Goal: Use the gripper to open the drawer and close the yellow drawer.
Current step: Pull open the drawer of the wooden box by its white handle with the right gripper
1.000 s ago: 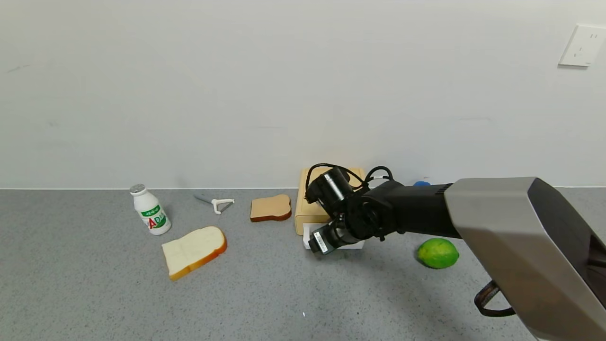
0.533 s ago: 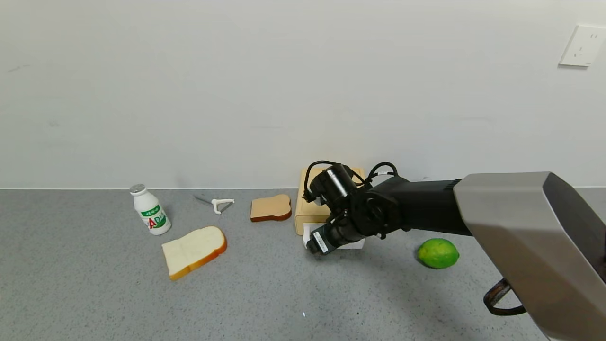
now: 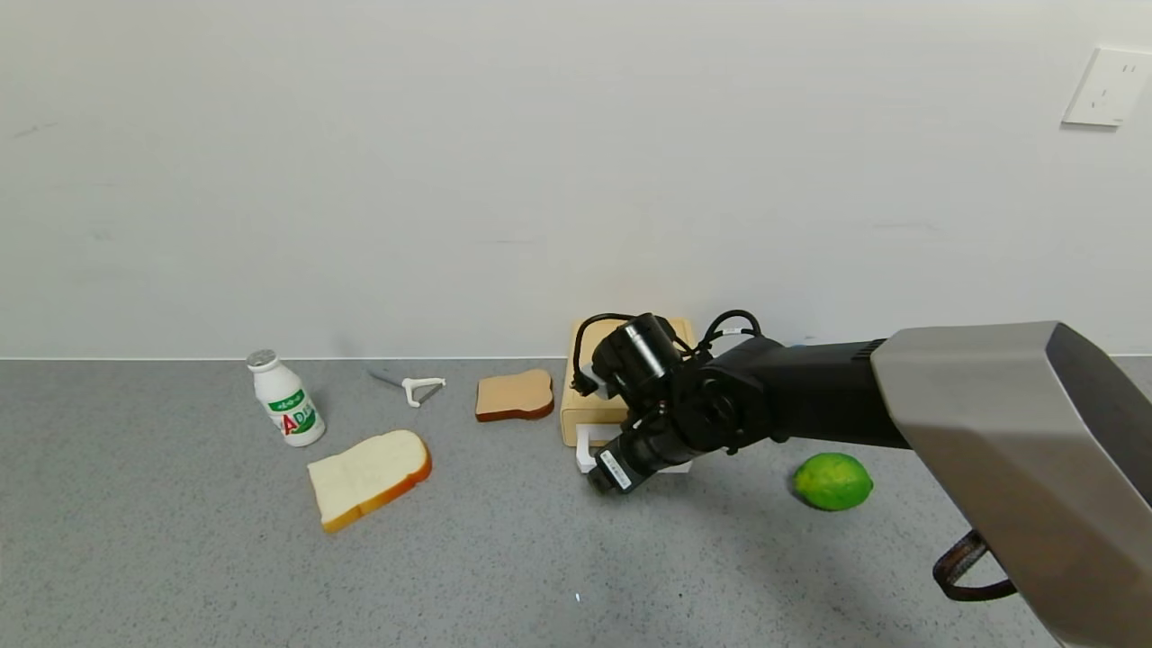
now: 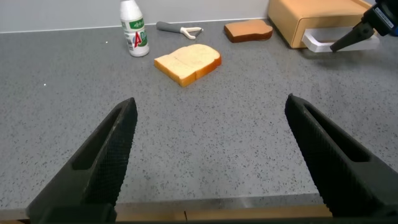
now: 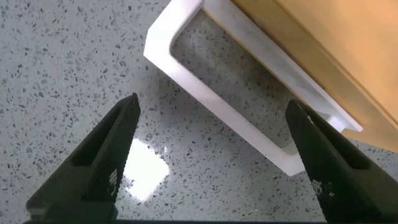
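Observation:
The pale yellow drawer (image 3: 580,405) stands against the back wall, its front about flush with the box. Its white loop handle (image 3: 583,447) sticks out over the table. My right gripper (image 3: 601,477) hangs just above the handle, jaws open and empty. In the right wrist view the handle (image 5: 211,102) runs between the open fingers (image 5: 109,155), with the drawer (image 5: 323,43) beyond. My left gripper (image 4: 211,102) is open and empty near the table's front edge. From there I see the drawer (image 4: 311,18) and the right gripper (image 4: 351,38) far off.
A white milk bottle (image 3: 286,411), a peeler (image 3: 414,387), a brown toast slice (image 3: 515,396) and a white bread slice (image 3: 369,477) lie left of the drawer. A green lime (image 3: 832,481) lies to its right. The table's front edge (image 4: 199,211) is under the left gripper.
My right gripper has shifted slightly over the handle, and the arm has risen a little. The drawer box and the other objects have not moved.

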`<state>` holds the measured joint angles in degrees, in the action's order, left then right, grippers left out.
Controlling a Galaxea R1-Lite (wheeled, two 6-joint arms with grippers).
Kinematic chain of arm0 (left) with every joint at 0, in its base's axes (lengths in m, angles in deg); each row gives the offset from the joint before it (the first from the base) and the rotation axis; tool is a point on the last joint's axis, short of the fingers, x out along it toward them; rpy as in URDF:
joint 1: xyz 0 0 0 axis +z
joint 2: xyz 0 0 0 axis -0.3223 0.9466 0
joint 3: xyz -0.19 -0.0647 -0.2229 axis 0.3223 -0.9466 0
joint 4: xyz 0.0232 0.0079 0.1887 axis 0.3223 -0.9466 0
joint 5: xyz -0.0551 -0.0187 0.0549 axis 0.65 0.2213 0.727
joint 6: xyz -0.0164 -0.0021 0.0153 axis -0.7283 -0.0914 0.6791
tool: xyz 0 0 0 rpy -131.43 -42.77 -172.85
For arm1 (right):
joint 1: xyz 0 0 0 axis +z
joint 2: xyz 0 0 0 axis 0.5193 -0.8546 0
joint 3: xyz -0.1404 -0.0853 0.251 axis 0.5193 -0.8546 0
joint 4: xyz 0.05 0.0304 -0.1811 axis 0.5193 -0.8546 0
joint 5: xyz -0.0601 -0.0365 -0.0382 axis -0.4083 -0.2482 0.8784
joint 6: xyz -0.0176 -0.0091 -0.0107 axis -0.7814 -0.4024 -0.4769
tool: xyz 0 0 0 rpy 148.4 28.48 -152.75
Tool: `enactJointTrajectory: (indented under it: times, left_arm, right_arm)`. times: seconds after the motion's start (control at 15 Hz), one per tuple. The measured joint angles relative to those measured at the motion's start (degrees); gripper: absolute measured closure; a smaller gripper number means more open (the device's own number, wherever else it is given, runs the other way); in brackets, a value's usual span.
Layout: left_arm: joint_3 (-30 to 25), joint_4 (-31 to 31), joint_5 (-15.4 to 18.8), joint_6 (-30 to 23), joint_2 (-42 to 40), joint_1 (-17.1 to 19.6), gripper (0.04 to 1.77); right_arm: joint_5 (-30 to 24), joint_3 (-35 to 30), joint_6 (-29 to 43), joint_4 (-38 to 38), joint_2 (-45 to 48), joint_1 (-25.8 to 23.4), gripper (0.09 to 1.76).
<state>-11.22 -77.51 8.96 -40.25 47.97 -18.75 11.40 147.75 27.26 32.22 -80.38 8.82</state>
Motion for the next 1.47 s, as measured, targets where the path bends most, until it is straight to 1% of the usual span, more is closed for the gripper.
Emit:
enactJointTrajectory:
  times: [1.0,1.47]
  left_arm:
    - [0.0,0.02,0.0,-0.02,0.0,0.02,0.09]
    - [0.0,0.0,0.0,-0.02,0.0,0.02,0.09]
  right_arm:
    - [0.46,-0.02,0.55,2.76,-3.25,-0.06,0.14]
    - [0.39,0.15,5.11,1.83,-3.78,0.51,0.14]
